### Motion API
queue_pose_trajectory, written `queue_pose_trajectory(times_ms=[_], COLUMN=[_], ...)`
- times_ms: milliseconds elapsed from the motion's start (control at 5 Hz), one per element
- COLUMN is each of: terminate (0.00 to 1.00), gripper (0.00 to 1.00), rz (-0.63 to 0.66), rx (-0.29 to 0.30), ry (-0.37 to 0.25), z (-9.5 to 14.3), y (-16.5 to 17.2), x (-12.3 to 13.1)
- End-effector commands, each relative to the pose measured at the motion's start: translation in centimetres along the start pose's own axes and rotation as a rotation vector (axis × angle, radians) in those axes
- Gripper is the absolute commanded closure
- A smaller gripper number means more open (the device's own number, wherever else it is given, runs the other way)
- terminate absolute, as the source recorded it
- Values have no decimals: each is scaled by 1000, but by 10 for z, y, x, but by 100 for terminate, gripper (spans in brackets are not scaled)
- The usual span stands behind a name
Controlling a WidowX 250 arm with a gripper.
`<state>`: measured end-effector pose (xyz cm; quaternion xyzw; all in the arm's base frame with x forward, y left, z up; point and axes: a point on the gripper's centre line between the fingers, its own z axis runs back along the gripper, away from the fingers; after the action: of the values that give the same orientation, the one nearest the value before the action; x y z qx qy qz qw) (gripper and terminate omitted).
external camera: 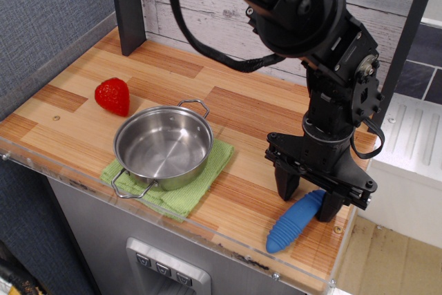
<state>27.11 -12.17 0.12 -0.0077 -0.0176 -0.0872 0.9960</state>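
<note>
Lighting: bright, even, diffuse, from above. Shadows: soft and short, on the bench (242, 112) directly beneath the end effector (309, 198). Glare: mild highlights inside the steel pot (141, 126), frame-left of it. Focus: sharp throughout.

Pot (164, 146) sits on cloth (210, 174) near the front edge of the worktop (248, 108), left of centre. Strawberry (113, 96) lies behind and left of the pot, near the left edge, apart from it. Ridged oblong item (291, 224) lies at the front right corner, well right of the cloth. Gripper (309, 200) stands over its rear end, one finger either side. Post (128, 5) stands at the rear left corner.
</note>
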Motion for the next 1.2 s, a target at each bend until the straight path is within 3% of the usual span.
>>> queue_pose_trajectory(times_ms=[0, 200, 400, 600, 800, 1000], terminate=[0, 0, 0, 0, 0, 0], gripper=[100, 100, 100, 100, 100, 100], rz=[-105, -110, -71, -45, -18, 16], rx=[-64, -90, -33, 23, -11, 3], ry=[-15, -157, -210, -113, -35, -23], z=[30, 81, 135, 126, 98, 91], y=[6, 42, 87, 131, 179, 229], x=[12, 20, 6, -11, -28, -33])
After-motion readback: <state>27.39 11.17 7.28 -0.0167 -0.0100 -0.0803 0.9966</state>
